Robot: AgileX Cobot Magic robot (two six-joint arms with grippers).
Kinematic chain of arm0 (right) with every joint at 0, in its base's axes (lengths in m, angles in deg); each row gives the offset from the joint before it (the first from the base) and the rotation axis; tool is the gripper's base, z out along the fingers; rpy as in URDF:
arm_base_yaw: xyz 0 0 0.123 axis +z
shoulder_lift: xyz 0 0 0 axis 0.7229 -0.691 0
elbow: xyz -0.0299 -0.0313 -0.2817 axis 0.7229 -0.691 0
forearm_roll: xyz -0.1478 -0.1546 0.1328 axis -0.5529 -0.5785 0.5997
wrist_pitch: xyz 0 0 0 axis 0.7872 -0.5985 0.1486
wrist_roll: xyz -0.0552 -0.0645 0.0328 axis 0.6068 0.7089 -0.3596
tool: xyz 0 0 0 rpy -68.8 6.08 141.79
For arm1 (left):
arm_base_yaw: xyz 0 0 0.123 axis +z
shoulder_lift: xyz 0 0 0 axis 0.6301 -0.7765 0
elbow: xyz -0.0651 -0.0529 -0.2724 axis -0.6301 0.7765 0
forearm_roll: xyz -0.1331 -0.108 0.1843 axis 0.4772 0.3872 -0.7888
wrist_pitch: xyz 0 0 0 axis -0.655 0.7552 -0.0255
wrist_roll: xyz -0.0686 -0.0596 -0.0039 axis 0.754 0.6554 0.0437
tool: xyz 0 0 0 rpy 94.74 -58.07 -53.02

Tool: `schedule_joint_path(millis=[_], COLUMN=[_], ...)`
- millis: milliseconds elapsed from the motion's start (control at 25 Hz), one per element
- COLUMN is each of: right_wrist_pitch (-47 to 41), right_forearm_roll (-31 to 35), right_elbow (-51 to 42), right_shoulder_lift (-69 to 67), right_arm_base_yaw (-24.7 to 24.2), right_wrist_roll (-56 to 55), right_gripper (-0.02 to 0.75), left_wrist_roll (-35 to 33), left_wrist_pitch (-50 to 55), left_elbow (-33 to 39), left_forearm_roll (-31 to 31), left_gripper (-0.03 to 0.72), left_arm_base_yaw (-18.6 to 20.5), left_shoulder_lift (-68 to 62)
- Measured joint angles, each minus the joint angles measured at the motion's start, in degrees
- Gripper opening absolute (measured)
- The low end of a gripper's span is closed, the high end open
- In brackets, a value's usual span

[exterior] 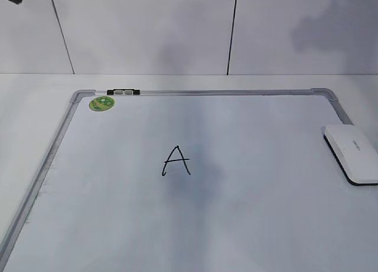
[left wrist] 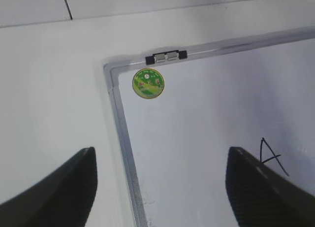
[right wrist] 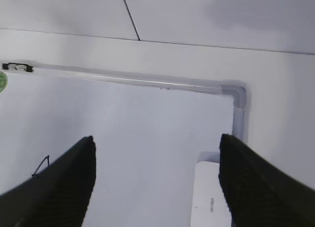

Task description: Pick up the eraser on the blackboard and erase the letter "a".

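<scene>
The white eraser [exterior: 351, 151] lies flat over the right edge of the blackboard [exterior: 266, 183], black underside edge showing. In the right wrist view the eraser [right wrist: 209, 197] sits just inside my right finger. My right gripper [right wrist: 157, 138] is open and empty above the board's [right wrist: 147, 138] far right corner. My left gripper [left wrist: 161, 150] is open and empty above the board's [left wrist: 206, 113] left frame. A tall pointed capital "A" [exterior: 176, 160] is written mid-board; it also shows in the left wrist view [left wrist: 270, 155]. No small lowercase "a" is in view. Only a dark tip of my left gripper shows in the exterior view, at the top left corner.
A round green magnet [exterior: 101, 102] sticks near the board's far left corner, next to a black-and-silver clip [exterior: 123, 92] on the top frame. A white tiled wall stands behind the white table.
</scene>
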Motion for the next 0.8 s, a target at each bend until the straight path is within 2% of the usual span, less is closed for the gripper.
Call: schedule_joint_path(millis=[800], right_wrist_pitch=[0.28], right_forearm_roll=[2.39], right_elbow=[0.14], right_shoulder_lift=[19.78], right_arm_base_yaw=[0.00], right_wrist_roll=[2.65], right_gripper=[0.593], left_wrist_roll=[-0.58], left_wrist_pitch=[-1.18], left_elbow=[-0.34], left_forearm_roll=[-2.54], left_gripper=[0.611], left_arm_base_yaw=[0.00], left_shoulder_lift=[25.95])
